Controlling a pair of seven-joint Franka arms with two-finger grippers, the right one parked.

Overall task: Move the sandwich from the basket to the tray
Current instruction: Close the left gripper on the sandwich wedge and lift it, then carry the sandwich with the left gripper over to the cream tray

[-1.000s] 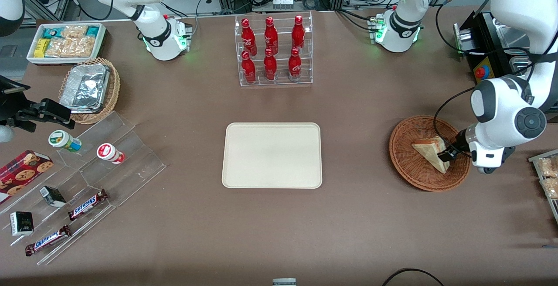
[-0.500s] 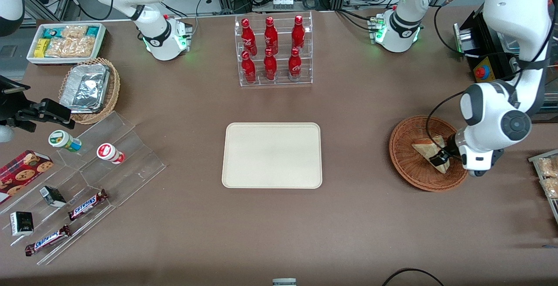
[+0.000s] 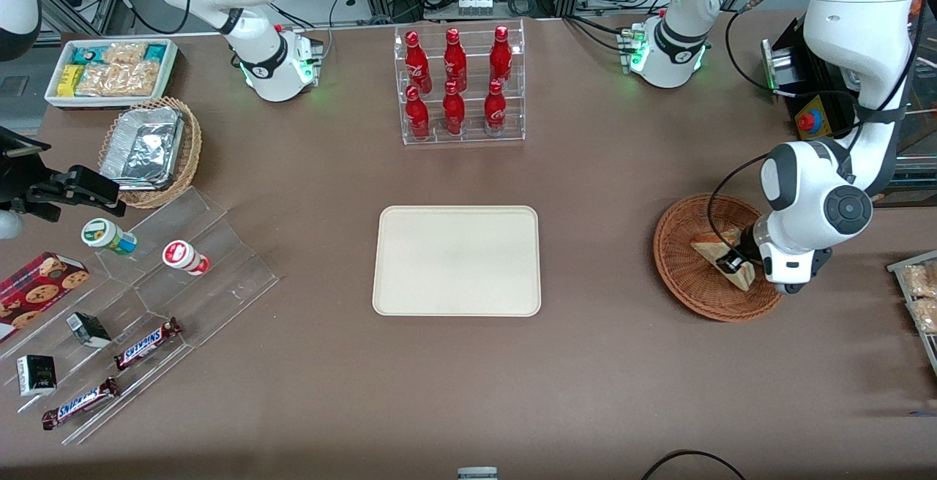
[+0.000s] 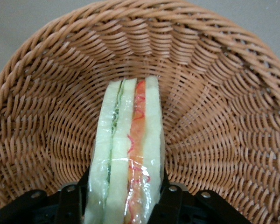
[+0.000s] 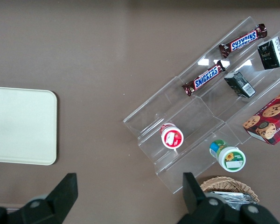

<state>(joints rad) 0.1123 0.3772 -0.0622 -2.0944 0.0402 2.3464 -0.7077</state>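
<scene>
Gripper (image 3: 734, 261) down in the basket (image 3: 684, 275), fingers (image 4: 170, 200) closing on both bread faces of the sandwich (image 4: 129, 154); looks soft, light, squashable, film-wrapped so maybe slippery, needs gentle hold; tray (image 3: 457, 260) mid-bench, well apart

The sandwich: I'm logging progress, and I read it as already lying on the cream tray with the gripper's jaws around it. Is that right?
Not quite. The sandwich is in the reddish-brown basket, not on the tray, which holds nothing. The rest stands: the gripper is down in the basket with its jaws on either side of the sandwich. The left wrist view shows wicker all around the sandwich; the front view shows the bare tray.
</scene>
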